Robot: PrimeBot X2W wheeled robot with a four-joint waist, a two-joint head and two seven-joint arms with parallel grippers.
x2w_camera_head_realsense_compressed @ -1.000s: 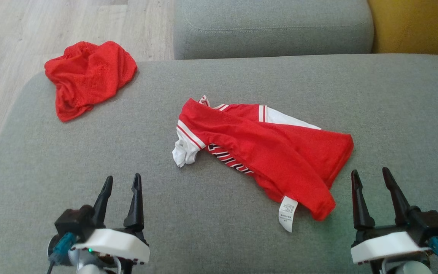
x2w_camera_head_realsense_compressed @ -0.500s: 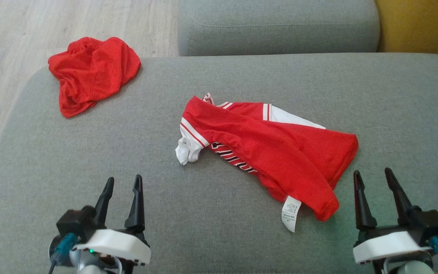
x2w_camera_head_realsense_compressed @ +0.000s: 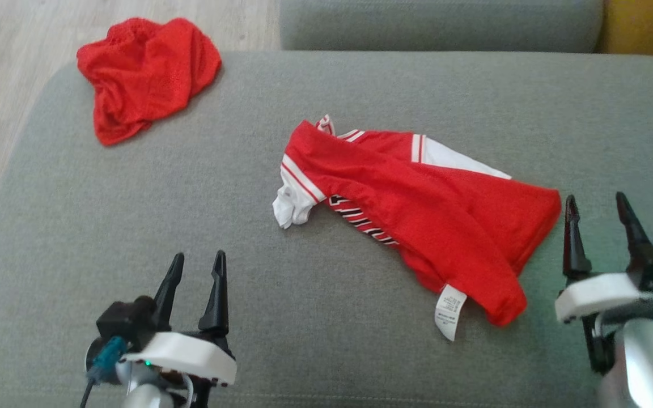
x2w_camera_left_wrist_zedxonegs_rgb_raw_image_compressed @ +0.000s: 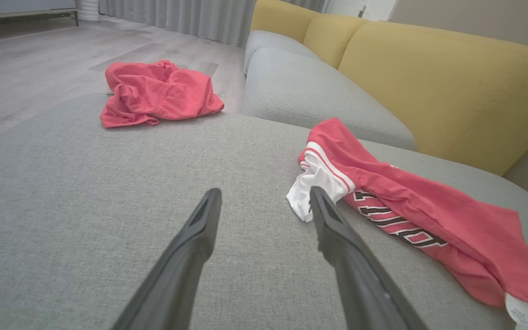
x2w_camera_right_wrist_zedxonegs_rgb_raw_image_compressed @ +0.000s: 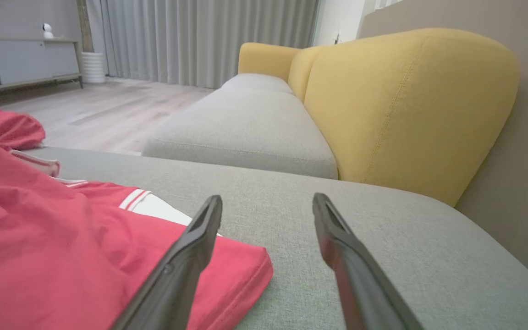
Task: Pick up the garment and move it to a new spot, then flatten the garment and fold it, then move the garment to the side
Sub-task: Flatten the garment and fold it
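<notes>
Red garment [x2w_camera_head_realsense_compressed: 434, 209] lies just left of the spread right gripper [x2w_camera_head_realsense_compressed: 595, 199].

Red jersey [x2w_camera_head_realsense_compressed: 417, 192]: matt mesh cloth, smoother white trim. Its care label [x2w_camera_head_realsense_compressed: 451, 304], five o'clock, thin smooth fabric. Underneath, the seat cushion [x2w_camera_head_realsense_compressed: 134, 215], coarse grey weave. Ten o'clock, crumpled garment [x2w_camera_head_realsense_compressed: 145, 73], same mesh; beyond, matt wood floor [x2w_camera_head_realsense_compressed: 20, 34].
</notes>
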